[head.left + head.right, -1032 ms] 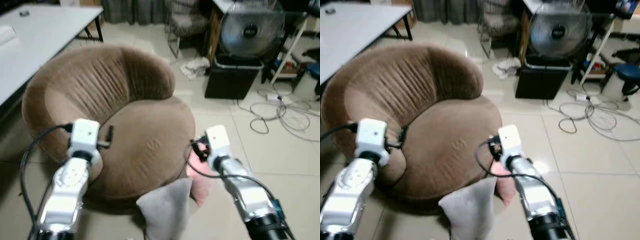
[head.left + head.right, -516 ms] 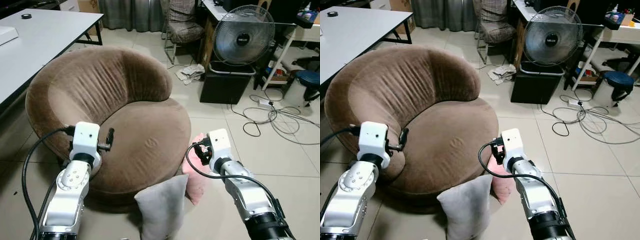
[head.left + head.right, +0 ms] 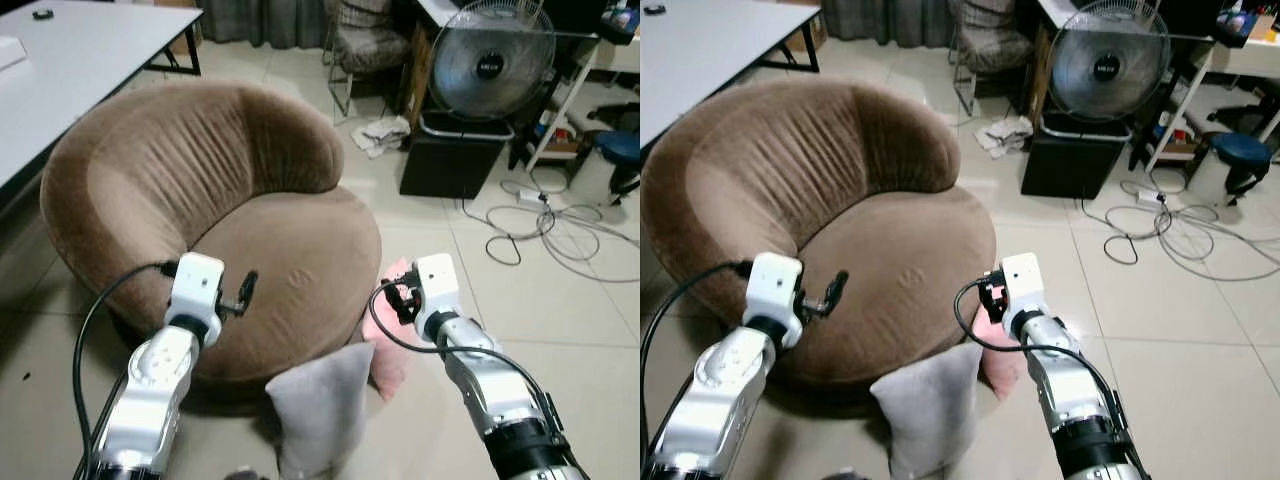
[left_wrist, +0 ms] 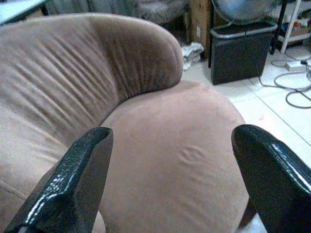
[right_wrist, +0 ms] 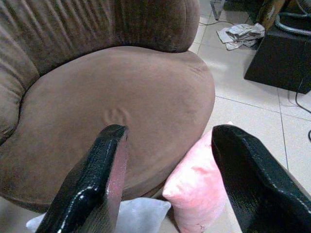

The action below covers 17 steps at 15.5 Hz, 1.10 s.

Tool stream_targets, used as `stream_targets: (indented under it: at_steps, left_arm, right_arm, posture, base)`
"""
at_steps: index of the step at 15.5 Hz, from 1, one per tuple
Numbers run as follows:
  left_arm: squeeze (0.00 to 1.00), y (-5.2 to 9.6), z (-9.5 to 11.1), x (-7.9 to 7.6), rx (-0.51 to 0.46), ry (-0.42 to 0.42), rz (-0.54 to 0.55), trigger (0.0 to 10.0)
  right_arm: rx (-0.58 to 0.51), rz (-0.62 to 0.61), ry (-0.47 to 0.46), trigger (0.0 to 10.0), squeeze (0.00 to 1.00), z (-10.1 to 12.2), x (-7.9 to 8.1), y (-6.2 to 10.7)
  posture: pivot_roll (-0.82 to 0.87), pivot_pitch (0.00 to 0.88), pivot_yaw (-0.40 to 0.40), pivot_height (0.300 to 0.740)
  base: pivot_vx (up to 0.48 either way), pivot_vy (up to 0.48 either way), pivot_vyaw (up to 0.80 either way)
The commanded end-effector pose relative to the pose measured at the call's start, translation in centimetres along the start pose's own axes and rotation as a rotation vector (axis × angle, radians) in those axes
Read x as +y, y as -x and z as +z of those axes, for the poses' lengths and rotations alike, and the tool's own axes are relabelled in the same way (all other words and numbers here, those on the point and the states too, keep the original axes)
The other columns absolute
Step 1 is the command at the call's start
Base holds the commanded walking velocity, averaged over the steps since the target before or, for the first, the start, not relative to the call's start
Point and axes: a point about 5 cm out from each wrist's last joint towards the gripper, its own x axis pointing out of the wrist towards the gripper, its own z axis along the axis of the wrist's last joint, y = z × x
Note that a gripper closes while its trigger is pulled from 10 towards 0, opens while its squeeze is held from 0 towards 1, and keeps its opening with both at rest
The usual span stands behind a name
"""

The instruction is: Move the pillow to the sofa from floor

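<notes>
A round brown sofa (image 3: 290, 250) stands in front of me. Two pillows lean on its front edge, standing on the floor: a pink pillow (image 3: 385, 335) and a grey pillow (image 3: 315, 405) beside it. My right gripper (image 3: 392, 298) hangs open just above the pink pillow (image 5: 197, 187), touching nothing; its wrist view also shows the grey pillow (image 5: 129, 218) below. My left gripper (image 3: 247, 290) is open over the sofa's front left rim, pointing across the seat (image 4: 180, 155), with nothing between its fingers.
A white table (image 3: 70, 60) stands at the far left. Behind the sofa are a chair (image 3: 365, 45), a standing fan (image 3: 490, 60) over a black box (image 3: 455, 155), loose cables (image 3: 545, 225) on the tiles and a blue stool (image 3: 620, 150).
The camera has shifted a little. My left gripper has moved right, further over the sofa's front rim. The right gripper stays above the pink pillow. Both pillows lie as before.
</notes>
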Motion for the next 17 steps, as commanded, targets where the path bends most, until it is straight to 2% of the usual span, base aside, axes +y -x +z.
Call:
stream_targets:
  at_steps: [1, 4, 8, 16, 17]
  left_arm:
    - [0.0, 0.0, 0.1, 0.1, -0.007, -0.005, -0.026, 10.0]
    - [0.0, -0.4, 0.0, 0.7, -0.007, -0.019, -0.037, 10.0]
    - [0.0, -0.7, 0.2, 0.6, -0.024, -0.028, -0.056, 10.0]
    - [0.0, -1.7, 0.6, 0.1, -0.062, -0.059, -0.042, 10.0]
    - [0.0, -1.9, 0.4, 0.0, -0.025, -0.042, -0.052, 10.0]
  right_arm:
    - [-0.012, -0.007, 0.002, 10.0, 0.0, 0.2, -0.3, -0.1]
    - [-0.013, -0.004, -0.003, 10.0, 0.0, 0.1, -0.5, 0.2]
    - [-0.012, -0.002, 0.01, 10.0, 0.0, 0.1, -0.5, 0.2]
    - [-0.02, -0.015, 0.007, 10.0, 0.0, 0.5, -0.4, 0.2]
    - [-0.024, -0.017, 0.006, 10.0, 0.0, 0.7, -0.3, 0.1]
  posture:
    - [0.05, 0.0, -0.028, 0.671]
    - [0.04, 0.0, -0.033, 0.646]
    - [0.04, 0.0, -0.028, 0.612]
    - [0.03, 0.0, -0.019, 0.612]
    - [0.04, 0.0, -0.021, 0.612]
  base:
    - [0.0, 0.0, 0.0]
    - [0.0, 0.0, 0.0]
    - [0.0, 0.0, 0.0]
    - [0.0, 0.0, 0.0]
    - [0.0, 0.0, 0.0]
